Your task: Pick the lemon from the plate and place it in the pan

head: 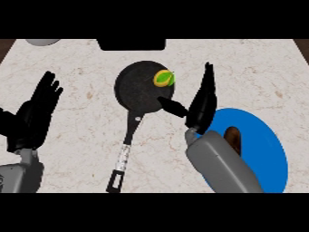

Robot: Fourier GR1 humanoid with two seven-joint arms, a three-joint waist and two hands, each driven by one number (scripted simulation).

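Note:
A yellow-green lemon (163, 78) lies inside the black pan (137, 90), near its upper right rim. The pan's long handle (125, 152) runs down toward the counter's front edge. My right hand (200, 102) stands just right of the pan, open, fingers straight and pointing up, thumb reaching over the pan's lower right edge; it holds nothing. The blue plate (263, 145) lies at the lower right, partly hidden by my right forearm. My left hand (35, 113) rests open at the left, fingers up.
A brown object (234, 138) sits on the plate beside my right forearm. A dark block (131, 44) lies at the counter's back edge and a grey rounded object (43, 41) at the back left. Dark wood borders the marble counter on both sides.

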